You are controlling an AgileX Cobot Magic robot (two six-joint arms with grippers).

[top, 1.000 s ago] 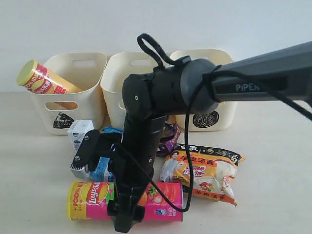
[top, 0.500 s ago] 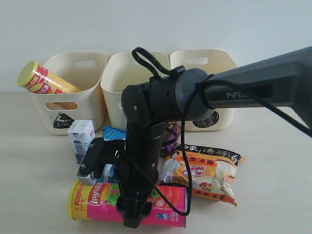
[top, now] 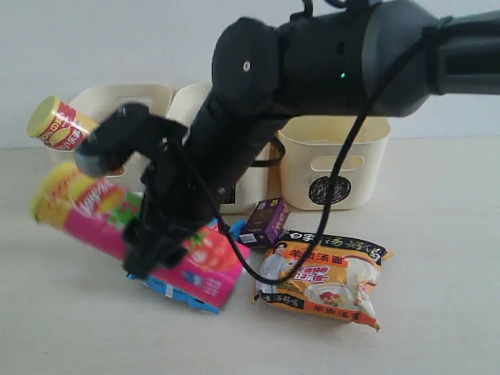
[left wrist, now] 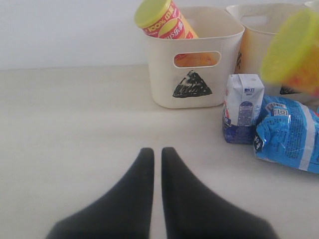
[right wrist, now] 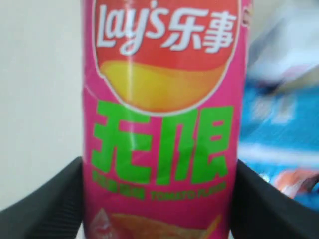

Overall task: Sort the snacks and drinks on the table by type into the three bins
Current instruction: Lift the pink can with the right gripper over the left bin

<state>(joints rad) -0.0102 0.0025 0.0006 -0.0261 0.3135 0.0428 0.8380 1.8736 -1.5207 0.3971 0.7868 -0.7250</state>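
3 bins: cream tubs in a row at the back of the table [top: 445,312]; the triangle bin [left wrist: 164,74] stands left, the middle bin [top: 191,101] is largely behind the arm, and the circle bin [top: 301,160] stands right.
Right gripper [right wrist: 159,204]: clamped on the pink tube [top: 98,215], with 1 finger against each side of its body.
Pink tube: off the table and tilted, lid end higher and toward the left, in front of the triangle bin.
Yellow-red tube [top: 56,123]: leans inside the triangle bin, lid end over the rim.
Left gripper [left wrist: 153,149]: jaws closed together, holding nothing, high over bare table.
White carton [left wrist: 242,107]: upright on the table, near the triangle bin's front, just beside the blue packet [left wrist: 289,139].
Blue packet: flat on the table, below the lifted tube.
Purple carton [top: 264,221]: on the table in front of the middle bin.
Orange packet [top: 324,277]: flat on the table in front of the circle bin, just beside the purple carton.
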